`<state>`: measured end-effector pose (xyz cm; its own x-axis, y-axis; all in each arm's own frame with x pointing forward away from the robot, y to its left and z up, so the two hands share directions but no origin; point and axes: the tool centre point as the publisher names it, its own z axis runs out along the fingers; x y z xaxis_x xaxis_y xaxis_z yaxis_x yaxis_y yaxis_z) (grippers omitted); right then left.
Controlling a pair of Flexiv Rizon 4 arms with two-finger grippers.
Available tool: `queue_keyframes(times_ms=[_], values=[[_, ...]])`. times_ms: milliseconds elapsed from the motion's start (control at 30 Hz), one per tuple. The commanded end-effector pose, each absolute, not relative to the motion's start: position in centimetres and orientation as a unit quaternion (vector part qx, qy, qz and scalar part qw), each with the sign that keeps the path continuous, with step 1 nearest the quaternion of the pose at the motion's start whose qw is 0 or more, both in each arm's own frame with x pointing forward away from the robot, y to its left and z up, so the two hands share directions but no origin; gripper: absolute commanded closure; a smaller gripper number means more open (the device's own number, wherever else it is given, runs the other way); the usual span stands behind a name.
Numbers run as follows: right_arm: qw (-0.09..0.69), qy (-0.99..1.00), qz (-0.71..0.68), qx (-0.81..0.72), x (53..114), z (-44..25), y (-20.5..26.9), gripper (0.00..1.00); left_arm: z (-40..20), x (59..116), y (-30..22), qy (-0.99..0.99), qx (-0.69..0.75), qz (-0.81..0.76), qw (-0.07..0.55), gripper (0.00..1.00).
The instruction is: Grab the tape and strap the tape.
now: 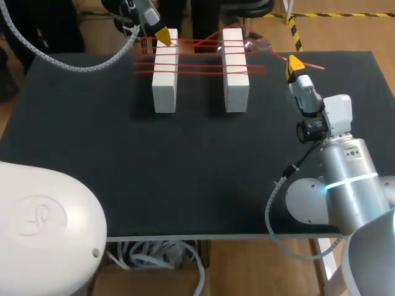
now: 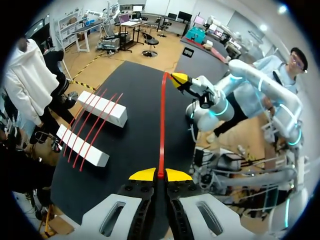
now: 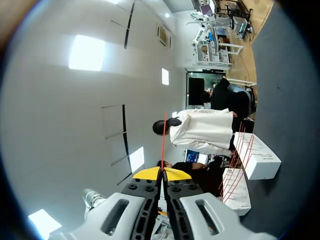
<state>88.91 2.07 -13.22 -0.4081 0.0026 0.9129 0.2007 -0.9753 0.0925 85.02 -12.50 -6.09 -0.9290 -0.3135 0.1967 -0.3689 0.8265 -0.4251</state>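
Note:
Two white blocks [image 1: 165, 71] [image 1: 235, 69] lie side by side at the far middle of the black table [image 1: 185, 172]. Red tape [image 1: 203, 61] is wound across both in several strands. My left gripper [image 1: 162, 36] hangs over the far end of the left-hand block, shut on the tape [image 2: 161, 125]. From there the tape runs slack to my right gripper [image 2: 179, 79]. That right gripper [image 1: 295, 63] is to the right of the blocks, shut on the tape [image 3: 163, 140], with a short end sticking out past it. Both blocks [image 3: 257, 155] [image 3: 237, 190] show beside the right gripper [image 3: 162, 173].
A white rounded robot cover [image 1: 43, 228] fills the near left corner. My right arm's base [image 1: 333, 185] stands at the near right. A small clear object [image 1: 260, 43] lies at the far edge behind the right-hand block. The near half of the mat is bare.

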Motion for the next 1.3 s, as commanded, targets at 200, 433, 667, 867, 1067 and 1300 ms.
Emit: queue_keyframes(times_ms=[200,433,667,867,1067,1300], values=[[0.064,-0.074,-0.896,-0.433,88.5,-15.0,2.4,1.0,-4.8,83.2,-12.8,-0.957,0.186,0.222,0.027,1.0],[0.064,-0.074,-0.896,-0.433,88.5,-15.0,2.4,1.0,-3.8,82.0,-13.0,-0.96,0.186,0.211,0.018,1.0],[0.064,-0.074,-0.896,-0.433,88.5,-15.0,2.4,1.0,-3.2,80.7,-13.2,-0.96,0.188,0.204,0.015,1.0],[0.064,-0.074,-0.896,-0.433,88.5,-15.0,2.4,1.0,-3.0,79.7,-13.0,-0.959,0.197,0.203,0.013,1.0],[0.064,-0.074,-0.896,-0.433,88.5,-15.0,2.4,1.0,-2.3,78.4,-12.7,-0.958,0.207,0.2,0.006,1.0],[0.064,-0.074,-0.896,-0.433,88.5,-15.0,2.4,1.0,-2.0,77.7,-12.5,-0.957,0.211,0.197,0.004,1.0]])
